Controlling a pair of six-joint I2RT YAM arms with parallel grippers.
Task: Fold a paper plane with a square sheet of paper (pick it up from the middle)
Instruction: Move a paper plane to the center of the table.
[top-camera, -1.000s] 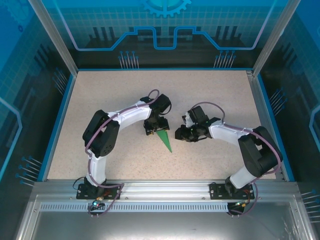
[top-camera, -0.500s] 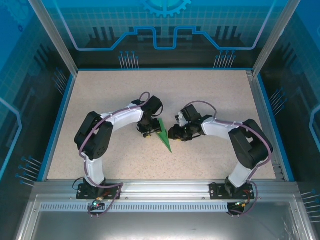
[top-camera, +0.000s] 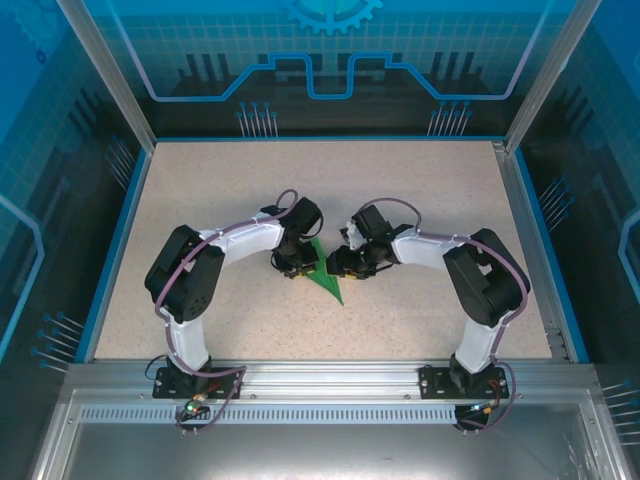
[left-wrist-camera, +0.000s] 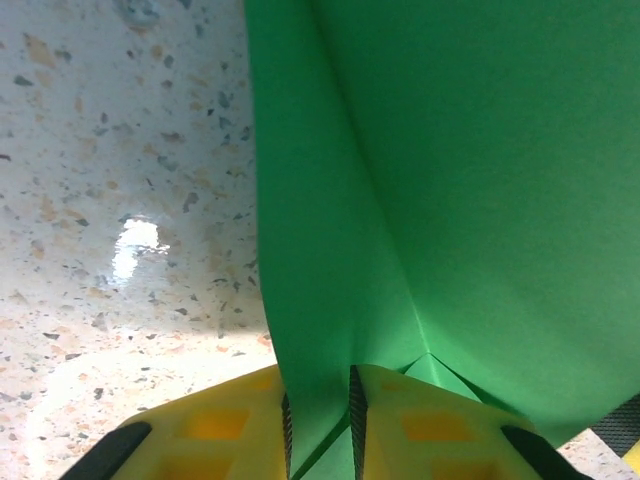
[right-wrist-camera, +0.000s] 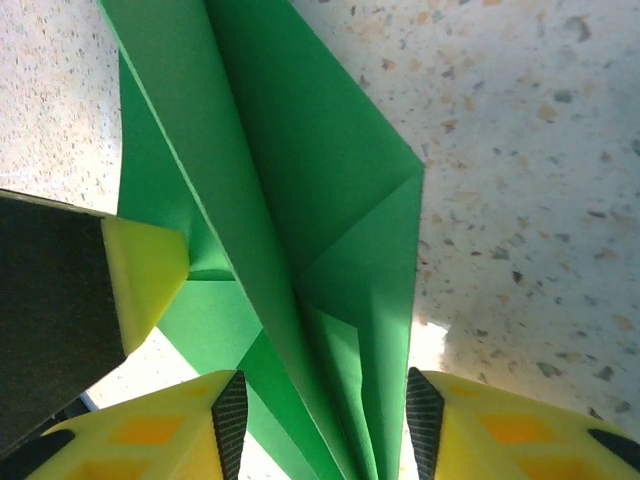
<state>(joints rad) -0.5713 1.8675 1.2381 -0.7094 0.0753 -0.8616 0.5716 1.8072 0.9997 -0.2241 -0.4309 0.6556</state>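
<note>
Speckled table (top-camera: 200, 200): in order. Paper plane (top-camera: 331, 286), green, lies just below centre of the overhead frame, tip toward the bottom edge. Left gripper (left-wrist-camera: 320, 428): 2 fingers part open at a folded edge of it. Right gripper (right-wrist-camera: 325, 410): fingers apart, straddling its centre folds.

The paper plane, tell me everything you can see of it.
The paper plane is bright green, thin plain paper folded into a slim dart with sharp creases and layered flaps. It rests on the speckled table, its point aimed toward the near edge. The left end effector has a raised fold between its part-open pads. The right end effector stands open astride the centre folds.
</note>
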